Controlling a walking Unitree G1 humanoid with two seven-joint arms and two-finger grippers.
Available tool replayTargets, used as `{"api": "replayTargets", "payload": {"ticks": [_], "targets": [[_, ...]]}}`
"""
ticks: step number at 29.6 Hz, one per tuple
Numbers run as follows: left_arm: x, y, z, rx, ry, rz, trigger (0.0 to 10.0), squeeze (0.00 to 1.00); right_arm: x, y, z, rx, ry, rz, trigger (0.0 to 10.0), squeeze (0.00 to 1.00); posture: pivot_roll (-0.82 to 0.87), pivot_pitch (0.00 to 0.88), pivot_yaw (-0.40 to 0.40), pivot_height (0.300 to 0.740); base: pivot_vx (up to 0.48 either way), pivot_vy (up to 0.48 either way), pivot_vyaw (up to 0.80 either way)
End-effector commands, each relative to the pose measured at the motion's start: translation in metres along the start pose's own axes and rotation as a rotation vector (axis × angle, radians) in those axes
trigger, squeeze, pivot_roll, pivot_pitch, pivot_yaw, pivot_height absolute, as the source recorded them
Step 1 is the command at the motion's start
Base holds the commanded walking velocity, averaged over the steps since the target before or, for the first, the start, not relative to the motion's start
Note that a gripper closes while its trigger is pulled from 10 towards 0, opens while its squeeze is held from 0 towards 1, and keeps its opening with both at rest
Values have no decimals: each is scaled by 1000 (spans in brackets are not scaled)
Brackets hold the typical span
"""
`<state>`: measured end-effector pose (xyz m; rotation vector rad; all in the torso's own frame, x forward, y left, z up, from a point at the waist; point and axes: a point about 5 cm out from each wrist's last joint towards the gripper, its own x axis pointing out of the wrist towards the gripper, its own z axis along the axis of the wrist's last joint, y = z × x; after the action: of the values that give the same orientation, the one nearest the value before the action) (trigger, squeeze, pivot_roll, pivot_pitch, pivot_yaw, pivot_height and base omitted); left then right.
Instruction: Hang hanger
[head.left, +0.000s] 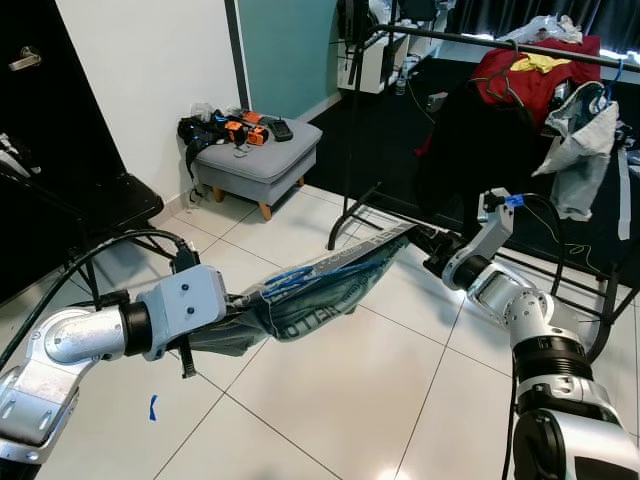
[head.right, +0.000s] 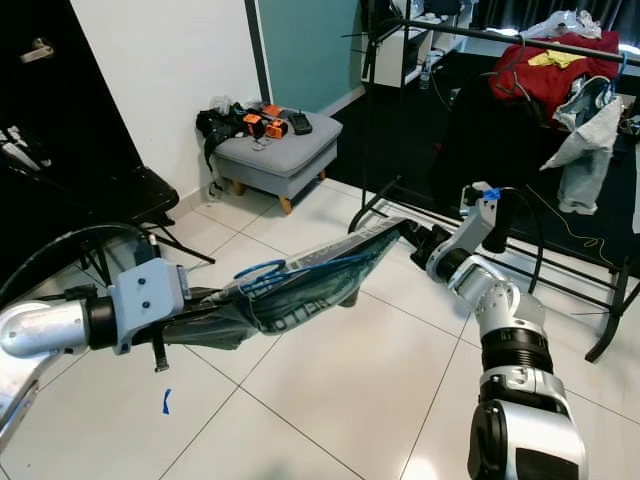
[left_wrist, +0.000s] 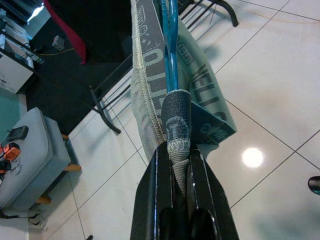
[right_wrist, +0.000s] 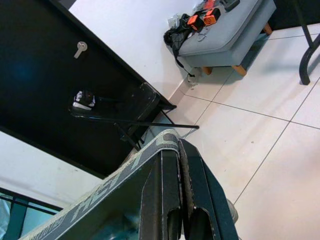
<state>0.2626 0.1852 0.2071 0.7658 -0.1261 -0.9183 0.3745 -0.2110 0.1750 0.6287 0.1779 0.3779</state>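
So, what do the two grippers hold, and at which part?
Both hold the teal-grey garment with a blue hanger in it: left gripper at one bunched end, right gripper at the opposite edge.

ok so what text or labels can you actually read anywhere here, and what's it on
"NELL", large dark letters, cut off at the fold: on the green side of the garment stretched between the left gripper and right gripper.
Large white letters on the garment's dark waistband: seen at a steep angle, not readable.
Small print on the blue hanger side: too small to read.
Grey lettering on the band at the right gripper: blurred.
Items on the grey stool: no legible text.
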Motion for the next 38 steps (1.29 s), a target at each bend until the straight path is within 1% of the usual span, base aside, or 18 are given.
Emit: {"api": "replayTargets", "payload": {"ticks": [1, 4, 5, 7, 11, 13, 15, 20, 23, 24, 25, 27, 31, 32, 33, 36, 37, 38], "targets": [[-3, 1, -4, 17, 44, -5, 10000, 0, 0, 3, 5, -10, -14, 12, 0, 0, -70, 41, 24, 740, 0, 0, 0], [-3, 4, -5, 26, 55, 22, 10000, 0, 0, 4, 5, -10, -13, 17, 0, 0, -70, 42, 24, 740, 0, 0, 0], [-2, 8, -6, 36, 69, 65, 10000, 0, 1, 6, 4, -11, -8, 26, 0, 0, -70, 44, 26, 740, 0, 0, 0], [-2, 8, -6, 36, 69, 65, 10000, 0, 1, 6, 4, -11, -8, 26, 0, 0, -70, 44, 26, 740, 0, 0, 0], [0, 17, -8, 59, 94, 150, 10000, 0, 3, 12, 2, -11, 8, 54, 0, 0, -71, 45, 25, 740, 0, 0, 0], [6, 23, -7, 90, 109, 220, 10000, 0, 6, 20, 1, -13, 16, 79, 0, 0, -71, 45, 24, 740, 0, 0, 0], [11, 22, -5, 90, 99, 242, 10000, 0, 7, 22, 0, -16, 15, 83, 0, 0, -69, 44, 23, 740, 0, 0, 0], [32, 10, 4, 52, 39, 270, 10000, 0, 11, 28, -3, -16, 17, 103, 0, 0, -68, 43, 21, 740, 0, 0, 0], [37, 7, 6, 38, 27, 275, 10000, 0, 13, 32, -5, -13, 20, 116, 0, 0, -69, 43, 21, 740, 0, 0, 0], [54, -3, 11, -28, -12, 289, 10000, 0, 18, 49, -14, -7, 41, 185, 0, 0, -69, 42, 21, 740, 0, 0, 0], [54, -3, 11, -28, -12, 289, 10000, 0, 18, 49, -14, -7, 41, 185, 0, 0, -69, 42, 21, 740, 0, 0, 0], [67, -10, 13, -74, -27, 292, 10000, 0, 21, 68, -20, -9, 53, 272, 0, 0, -70, 42, 21, 740, 0, 0, 0], [72, -16, 10, -82, -6, 275, 10000, 0, 20, 80, -17, -20, 41, 328, 0, 0, -71, 41, 20, 740, 0, 0, 0], [71, -18, 6, -63, 21, 261, 10000, 0, 20, 80, -14, -27, 33, 330, 0, 0, -71, 42, 21, 740, 0, 0, 0], [67, -19, -2, -33, 72, 246, 10000, 0, 19, 77, -9, -37, 21, 317, 0, 0, -71, 43, 23, 740, 0, 0, 0], [64, -20, -8, -11, 107, 237, 10000, 0, 18, 75, -6, -44, 14, 307, 0, 0, -72, 43, 24, 740, 0, 0, 0], [58, -20, -18, 13, 167, 225, 10000, 0, 16, 70, -2, -53, 5, 292, 0, 0, -72, 43, 24, 740, 0, 0, 0], [58, -20, -18, 13, 167, 225, 10000, 0, 16, 70, -2, -53, 5, 292, 0, 0, -72, 43, 24, 740, 0, 0, 0]]}}
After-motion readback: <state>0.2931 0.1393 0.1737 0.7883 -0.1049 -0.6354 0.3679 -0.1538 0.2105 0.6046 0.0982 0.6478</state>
